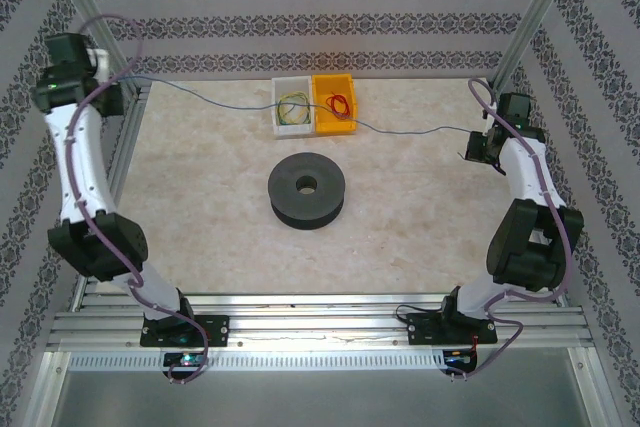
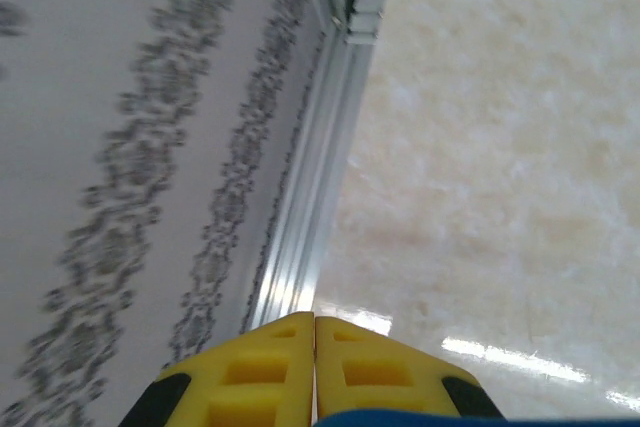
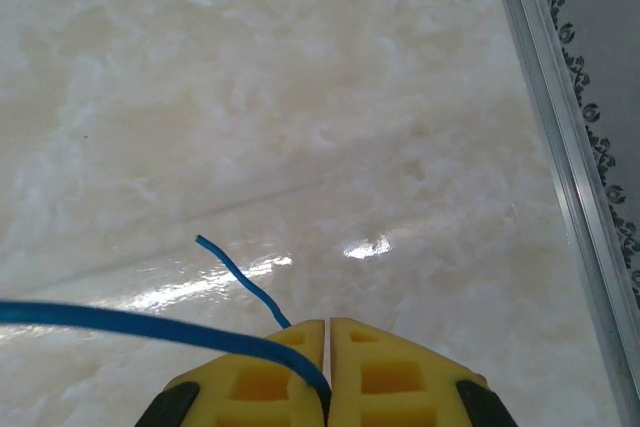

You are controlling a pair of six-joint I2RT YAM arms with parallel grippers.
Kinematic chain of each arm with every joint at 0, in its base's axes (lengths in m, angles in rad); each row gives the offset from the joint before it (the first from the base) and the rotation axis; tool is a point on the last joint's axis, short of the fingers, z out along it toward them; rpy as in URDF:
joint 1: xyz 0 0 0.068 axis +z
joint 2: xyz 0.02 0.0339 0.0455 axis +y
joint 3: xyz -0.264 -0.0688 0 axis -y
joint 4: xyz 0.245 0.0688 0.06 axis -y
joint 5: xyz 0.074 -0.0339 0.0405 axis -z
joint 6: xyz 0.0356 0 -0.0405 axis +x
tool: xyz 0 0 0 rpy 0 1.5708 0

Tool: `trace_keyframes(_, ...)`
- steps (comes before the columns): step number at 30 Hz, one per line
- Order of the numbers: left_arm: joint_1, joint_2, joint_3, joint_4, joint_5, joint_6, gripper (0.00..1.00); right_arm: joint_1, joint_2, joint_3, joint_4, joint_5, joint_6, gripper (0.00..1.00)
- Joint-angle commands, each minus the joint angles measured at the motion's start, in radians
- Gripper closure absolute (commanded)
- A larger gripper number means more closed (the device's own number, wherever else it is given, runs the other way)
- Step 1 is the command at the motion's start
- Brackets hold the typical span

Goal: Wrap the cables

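A thin dark-blue cable (image 1: 400, 132) runs across the far part of the table, from my left gripper (image 1: 122, 82) at the far left over two small bins to my right gripper (image 1: 472, 142) at the right. The right wrist view has the yellow jaws of the right gripper (image 3: 328, 322) shut on the cable (image 3: 130, 322), whose short free end curls out ahead of the tips. In the left wrist view the left gripper (image 2: 315, 319) is shut tight beside the aluminium frame rail (image 2: 300, 227), with a blue strip crossing just behind the jaws.
A wide black spool (image 1: 306, 190) lies flat mid-table. Behind it stand a white bin (image 1: 281, 122) with yellow and green wires and a yellow bin (image 1: 336, 125) with red wires. Frame posts and patterned walls close in the left, right and back.
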State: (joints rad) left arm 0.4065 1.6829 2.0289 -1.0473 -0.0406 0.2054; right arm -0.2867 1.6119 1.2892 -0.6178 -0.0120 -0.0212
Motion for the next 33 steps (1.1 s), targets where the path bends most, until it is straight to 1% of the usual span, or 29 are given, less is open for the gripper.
trace_keyframes(1, 0.094, 0.001, 0.103, -0.108, 0.028, -0.069, 1.00, -0.044, 0.048, 0.039, 0.011, 0.123, -0.017, 1.00)
trace_keyframes(6, 0.209, -0.001, 0.192, -0.126, 0.088, -0.090, 1.00, -0.079, 0.095, 0.045, 0.004, 0.189, -0.021, 1.00)
trace_keyframes(11, 0.320, 0.000, 0.224, -0.126, 0.172, -0.119, 1.00, -0.139, 0.112, 0.033, 0.014, 0.198, -0.010, 1.00)
trace_keyframes(15, 0.345, 0.001, 0.246, -0.132, 0.187, -0.121, 1.00, -0.147, 0.102, 0.036, 0.014, 0.200, -0.008, 1.00)
trace_keyframes(17, 0.341, 0.001, 0.241, -0.137, 0.234, -0.133, 1.00, -0.142, 0.090, 0.040, 0.006, 0.165, 0.000, 1.00)
trace_keyframes(18, 0.327, -0.004, 0.227, -0.138, 0.258, -0.139, 1.00, -0.133, 0.079, 0.036, 0.012, 0.139, 0.006, 1.00)
trace_keyframes(19, 0.301, -0.012, 0.204, -0.135, 0.259, -0.137, 1.00, -0.121, 0.066, 0.032, 0.015, 0.119, 0.011, 1.00)
trace_keyframes(20, 0.251, -0.024, 0.170, -0.128, 0.236, -0.124, 1.00, -0.104, 0.054, 0.030, 0.015, 0.105, 0.012, 1.00)
trace_keyframes(22, 0.122, -0.036, 0.108, -0.121, 0.172, -0.092, 1.00, -0.073, 0.035, 0.031, 0.007, 0.069, 0.020, 1.00)
trace_keyframes(24, -0.025, -0.044, 0.042, -0.113, 0.127, -0.075, 1.00, -0.042, 0.009, 0.025, 0.004, 0.037, 0.035, 1.00)
trace_keyframes(27, -0.180, -0.048, -0.041, -0.101, 0.100, -0.078, 1.00, 0.000, -0.005, 0.019, 0.005, 0.020, 0.048, 1.00)
trace_keyframes(30, -0.290, -0.054, -0.104, -0.084, 0.117, -0.101, 1.00, 0.035, 0.014, 0.027, 0.004, 0.012, 0.057, 1.00)
trace_keyframes(33, -0.357, -0.068, -0.156, -0.052, 0.142, -0.137, 1.00, 0.078, 0.043, 0.039, 0.006, 0.006, 0.069, 1.00)
